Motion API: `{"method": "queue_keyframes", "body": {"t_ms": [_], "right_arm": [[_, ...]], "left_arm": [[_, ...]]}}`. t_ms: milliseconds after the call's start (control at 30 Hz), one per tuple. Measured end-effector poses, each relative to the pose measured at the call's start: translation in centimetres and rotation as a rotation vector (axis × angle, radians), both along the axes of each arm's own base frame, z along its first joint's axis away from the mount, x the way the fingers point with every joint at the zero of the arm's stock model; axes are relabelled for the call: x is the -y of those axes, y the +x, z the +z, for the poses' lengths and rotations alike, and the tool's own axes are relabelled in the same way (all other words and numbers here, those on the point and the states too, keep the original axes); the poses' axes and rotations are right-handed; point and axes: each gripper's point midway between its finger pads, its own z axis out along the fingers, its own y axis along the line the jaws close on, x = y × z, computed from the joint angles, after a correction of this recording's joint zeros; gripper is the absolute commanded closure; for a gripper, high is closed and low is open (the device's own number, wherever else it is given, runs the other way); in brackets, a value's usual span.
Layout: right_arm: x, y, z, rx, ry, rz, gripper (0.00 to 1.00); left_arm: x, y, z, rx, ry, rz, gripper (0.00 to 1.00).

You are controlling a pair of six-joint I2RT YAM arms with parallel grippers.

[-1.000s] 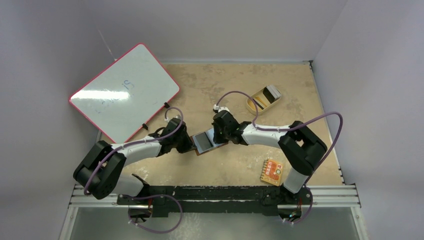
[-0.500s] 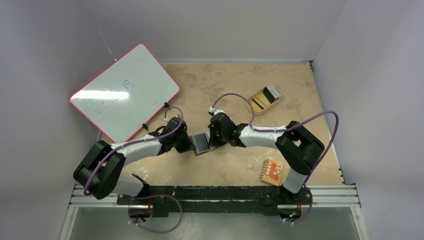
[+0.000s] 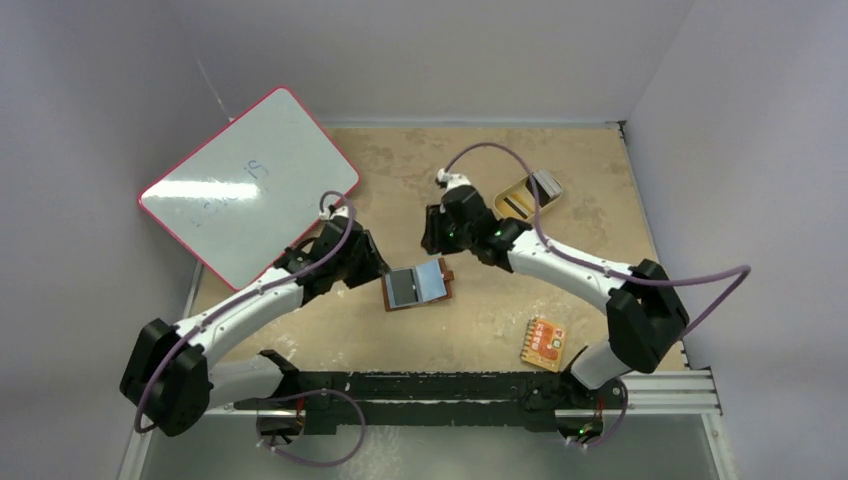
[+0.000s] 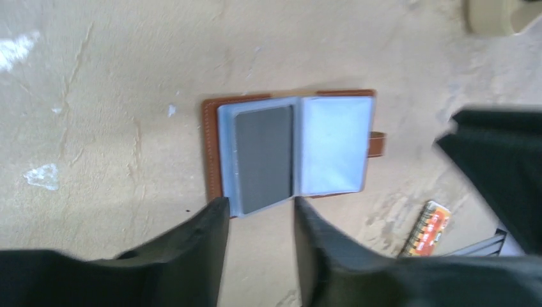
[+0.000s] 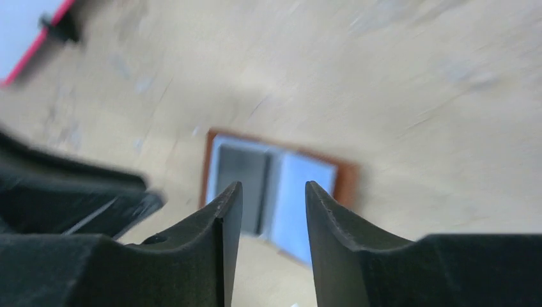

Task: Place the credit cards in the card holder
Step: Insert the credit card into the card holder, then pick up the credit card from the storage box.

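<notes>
card holder [image 3: 417,286] lies open and flat on the table [image 3: 400,165], pockets up, between my two grippers and touching neither. one black credit card [image 4: 263,157] sits in the clear pocket on my left gripper's side. the other pocket shows only bluish plastic. snap tab [image 4: 377,144] sticks out from the opposite edge. left gripper [image 4: 259,208] hangs just off the holder's edge, fingers a narrow gap apart, nothing between them. right gripper [image 5: 273,192] is raised over the holder's far side, fingers likewise parted and empty, view blurred. more credit cards [image 3: 513,204] rest in the tan dish [image 3: 505,192], well apart. orange-red spiral notebook near my right base. whiteboard [image 3: 245,185] far left.
</notes>
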Motion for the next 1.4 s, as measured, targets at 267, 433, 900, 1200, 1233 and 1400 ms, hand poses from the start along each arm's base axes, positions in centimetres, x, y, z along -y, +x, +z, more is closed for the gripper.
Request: {"method": "queue_keyframes", "body": {"t_ms": [267, 433, 900, 1200, 1233, 1400], "right_arm": [[11.3, 9.9, 4.2, 0.192, -0.211, -0.257, 0.41], [18.4, 13.9, 4.5, 0.243, -0.421, -0.379, 0.37], [29.6, 18.3, -1.1, 0.135, -0.854, -0.389, 0.32], [31.0, 20.2, -3.7, 0.094, -0.922, -0.343, 0.33], [31.0, 20.3, -3.8, 0.092, -0.929, -0.339, 0.34], [31.2, 20.6, -4.8, 0.078, -0.957, -0.32, 0.4]], "left_arm": [[-0.3, 1.3, 6.9, 0.168, 0.014, -0.055, 0.38], [-0.9, 0.8, 8.1, 0.202, 0.058, -0.112, 0.37], [-2.3, -0.6, 7.9, 0.217, 0.151, -0.21, 0.37], [-2.4, -0.6, 8.2, 0.23, 0.152, -0.216, 0.36], [-2.4, -0.6, 8.2, 0.231, 0.154, -0.218, 0.36], [-2.4, -0.6, 8.2, 0.233, 0.156, -0.22, 0.36]]}}
